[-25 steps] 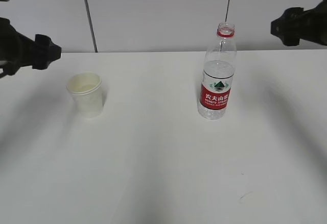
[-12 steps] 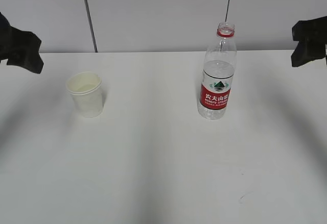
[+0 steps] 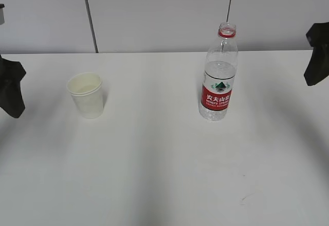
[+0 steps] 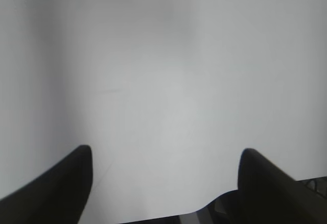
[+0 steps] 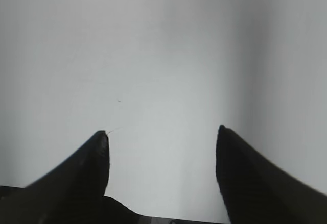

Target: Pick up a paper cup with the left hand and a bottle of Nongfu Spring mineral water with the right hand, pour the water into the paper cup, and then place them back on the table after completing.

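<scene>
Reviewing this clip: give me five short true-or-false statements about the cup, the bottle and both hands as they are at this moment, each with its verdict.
1. The paper cup stands upright on the table. True.
2. The bottle has its cap on. False: the neck is open, with only a red ring around it.
3. The left hand grips the cup. False: its fingers are apart with only bare table between them, and in the exterior view it sits at the left edge, clear of the cup.
4. The right hand holds nothing. True: its fingers are spread over bare table, and only the bottle's base and a bit of its red label show at the top edge of its wrist view.
5. The bottle lies on its side. False: it stands upright.
</scene>
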Tool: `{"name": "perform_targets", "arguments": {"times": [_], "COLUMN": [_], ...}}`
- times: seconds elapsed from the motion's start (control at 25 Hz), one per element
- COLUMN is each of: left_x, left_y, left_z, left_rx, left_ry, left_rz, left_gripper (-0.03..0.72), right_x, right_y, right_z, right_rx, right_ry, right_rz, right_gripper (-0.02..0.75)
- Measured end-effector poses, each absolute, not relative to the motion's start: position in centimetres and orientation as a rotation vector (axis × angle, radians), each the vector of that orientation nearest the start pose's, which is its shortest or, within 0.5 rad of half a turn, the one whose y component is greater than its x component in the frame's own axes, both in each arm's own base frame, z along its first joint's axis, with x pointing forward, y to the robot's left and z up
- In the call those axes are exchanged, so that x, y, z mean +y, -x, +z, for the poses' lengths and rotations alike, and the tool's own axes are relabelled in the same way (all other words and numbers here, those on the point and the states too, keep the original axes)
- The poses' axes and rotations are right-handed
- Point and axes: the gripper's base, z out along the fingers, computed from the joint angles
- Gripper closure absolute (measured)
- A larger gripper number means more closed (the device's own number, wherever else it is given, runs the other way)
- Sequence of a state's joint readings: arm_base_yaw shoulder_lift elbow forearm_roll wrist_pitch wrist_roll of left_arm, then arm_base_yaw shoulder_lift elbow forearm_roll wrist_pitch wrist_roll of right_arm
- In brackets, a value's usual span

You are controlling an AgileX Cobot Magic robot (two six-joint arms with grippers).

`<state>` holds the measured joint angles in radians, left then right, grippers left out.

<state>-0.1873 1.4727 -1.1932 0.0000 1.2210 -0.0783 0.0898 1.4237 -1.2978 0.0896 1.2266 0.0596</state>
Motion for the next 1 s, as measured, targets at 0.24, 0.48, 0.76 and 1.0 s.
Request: {"name": "perform_targets", "arguments": {"times": [0.24,0.48,0.76,1.0], "left_x": [-5.1,-4.4,-2.9,-1.9], "left_y": [-26.8,-22.8,-15.0,-9.4], "left_z": [29.5,30.9,32.5,34.6], "left_rx": [2.969,2.911,2.768,2.557], "left_ry": [-0.160,-0.156,-0.149,-0.139], "left_rz": [-0.042,-0.057,-0.081,-0.118], "left_gripper": [0.155,0.155,0.157,0.157], "right_x": [3.1,3.1,2.7,2.2], "right_y": [-27.2,-25.1,-19.3,-13.7], "right_z": [33.5,35.2,35.9,35.3], "right_rx": [2.839,2.773,2.709,2.639], "right_ry": [0.024,0.023,0.026,0.034], "right_rz": [0.144,0.174,0.191,0.194], "right_gripper": [0.255,0.255,0.256,0.256]}}
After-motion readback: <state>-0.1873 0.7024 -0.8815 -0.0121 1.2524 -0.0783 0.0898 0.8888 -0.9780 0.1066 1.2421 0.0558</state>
